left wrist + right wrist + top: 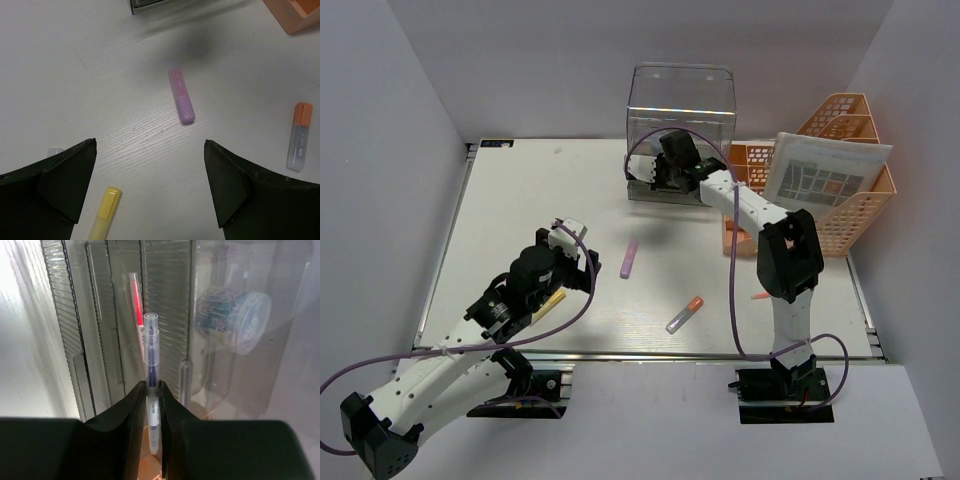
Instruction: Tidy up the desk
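Desk (pixel 520 190): a stiff, smooth white slab lying flat under both arms, long axis running left to right, rail (pixel 650 355) on the near edge. You do not grasp it, and light, slick items will probably skid across it. Your right gripper (pixel 152 390) is clamped on the lower barrel of a clear pen (pixel 151 347), likely light and stiff, which points far toward the clear drawer box (pixel 680 100). Your left gripper (pixel 150 145) hangs with its fingers apart, just left of the purple highlighter (pixel 181 96), best pinched across its middle.

White links (pixel 430 385), black joints (pixel 790 255), purple cables (pixel 733 300)
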Robot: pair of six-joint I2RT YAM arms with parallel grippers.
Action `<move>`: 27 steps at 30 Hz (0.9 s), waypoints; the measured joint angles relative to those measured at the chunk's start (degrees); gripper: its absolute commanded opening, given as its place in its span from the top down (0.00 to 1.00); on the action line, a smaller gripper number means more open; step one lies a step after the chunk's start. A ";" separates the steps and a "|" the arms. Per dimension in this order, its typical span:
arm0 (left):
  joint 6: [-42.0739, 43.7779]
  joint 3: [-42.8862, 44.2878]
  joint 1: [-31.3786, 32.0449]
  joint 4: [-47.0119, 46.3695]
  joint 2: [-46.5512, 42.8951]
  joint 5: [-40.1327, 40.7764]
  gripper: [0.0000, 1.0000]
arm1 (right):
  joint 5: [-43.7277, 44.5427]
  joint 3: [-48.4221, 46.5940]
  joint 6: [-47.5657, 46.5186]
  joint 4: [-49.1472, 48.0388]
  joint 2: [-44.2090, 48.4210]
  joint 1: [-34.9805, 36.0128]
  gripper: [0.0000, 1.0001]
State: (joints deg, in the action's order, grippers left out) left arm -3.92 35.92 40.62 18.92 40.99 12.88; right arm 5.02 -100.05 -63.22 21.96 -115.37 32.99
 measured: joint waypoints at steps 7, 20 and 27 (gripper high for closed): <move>0.04 0.00 0.00 -0.04 -0.42 0.00 0.02 | 2.69 -0.26 0.85 -1.29 -1.95 0.04 0.50; 0.04 0.00 0.00 -0.02 -2.40 -0.24 0.02 | -8.94 4.85 9.51 11.26 13.64 -3.10 1.00; 0.07 0.00 0.00 0.04 -3.02 -1.77 0.02 | -13.51 27.21 11.65 23.69 39.54 -8.94 0.68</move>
State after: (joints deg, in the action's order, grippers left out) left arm -3.86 35.92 40.62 18.96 37.98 11.11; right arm -8.49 -72.84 -51.57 45.65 -75.83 24.05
